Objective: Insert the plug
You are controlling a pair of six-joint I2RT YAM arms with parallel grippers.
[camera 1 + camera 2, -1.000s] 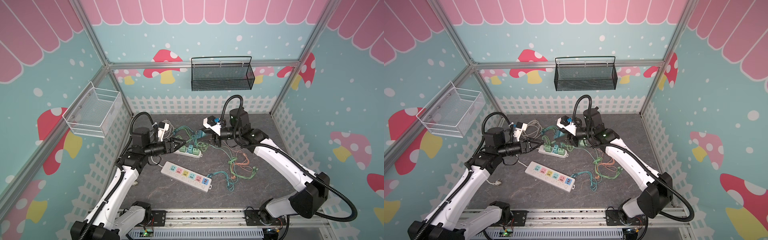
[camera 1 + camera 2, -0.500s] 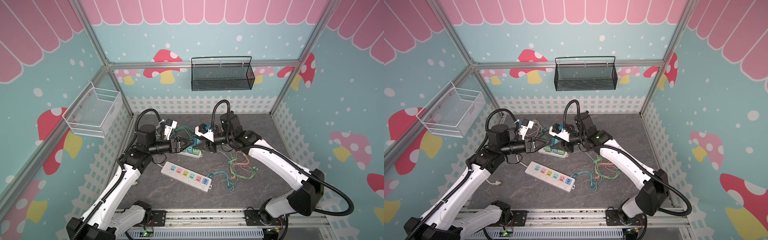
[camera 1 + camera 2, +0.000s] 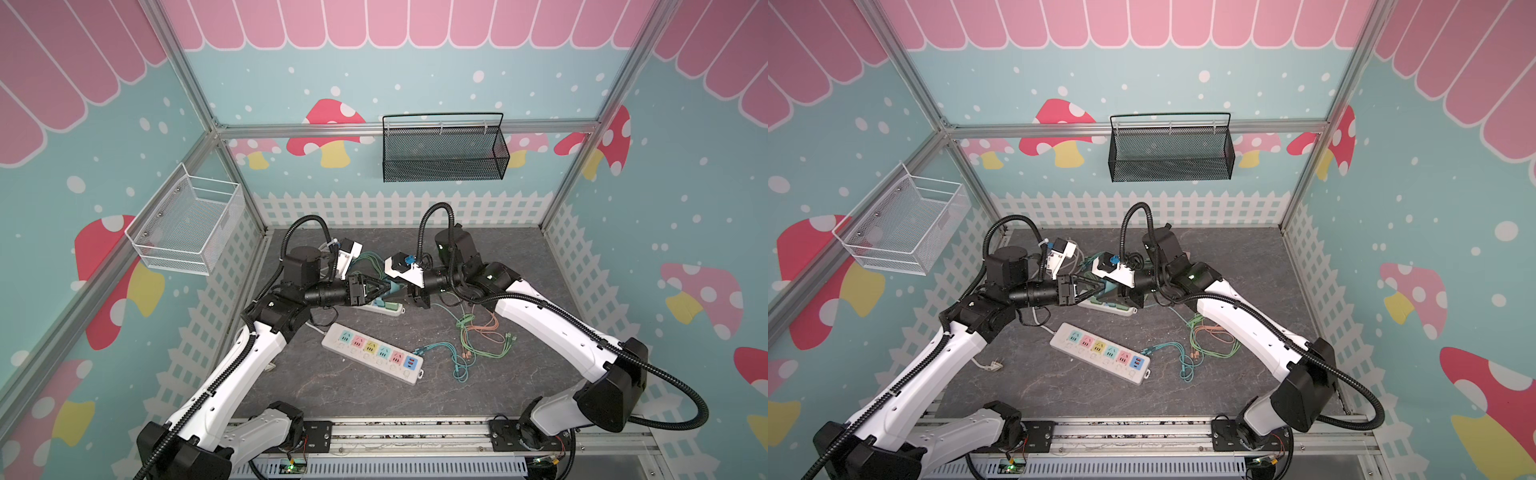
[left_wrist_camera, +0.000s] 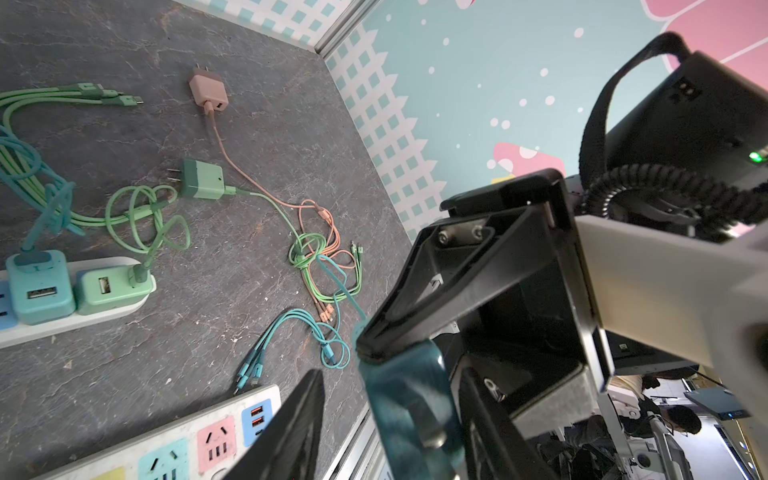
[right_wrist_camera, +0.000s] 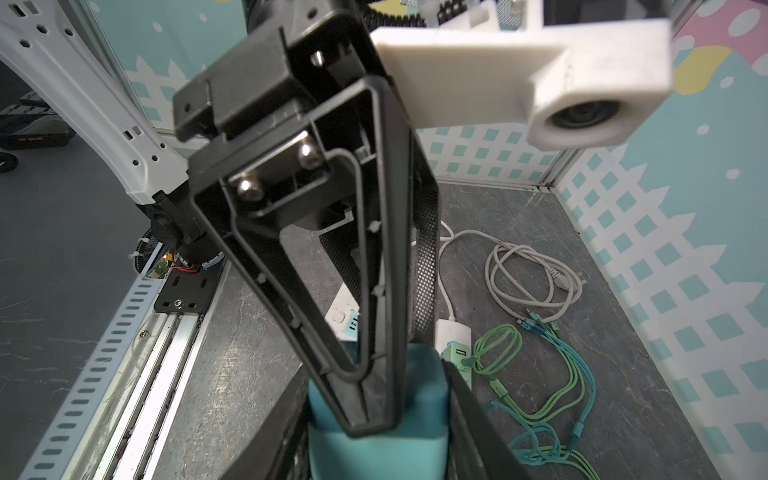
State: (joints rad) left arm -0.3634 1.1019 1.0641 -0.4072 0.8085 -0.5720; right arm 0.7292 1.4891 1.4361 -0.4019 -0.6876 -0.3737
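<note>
Over on the left, the left gripper [image 3: 384,286] has swung in from where it hung a second ago, out beside the short strip [image 3: 384,308], and now it's nose to nose with its partner above that strip. Its jaws have been narrowing all the way in. From the left wrist they bracket the teal plug [image 4: 411,399], but there's still a sliver of daylight on one side, so I'd call them partly open and not yet clamped. The plug is in the middle, up in the air and off every socket, caught between the two sets of fingers, which cross it at right angles. On the right, the right gripper [image 5: 378,449] has carried it across to meet the left and hasn't let go: jaws set narrow and pinched onto the plug body. That reads to me as a handover or regrasp, probably to get the plug turned properly for a socket. The insertion itself isn't started. The long white strip [image 3: 372,359] lies nearer the front with its coloured sockets bare, and loose cables [image 3: 478,336] sprawl off to the right. The risk now is the plug slipping if the right lets go early.
</note>
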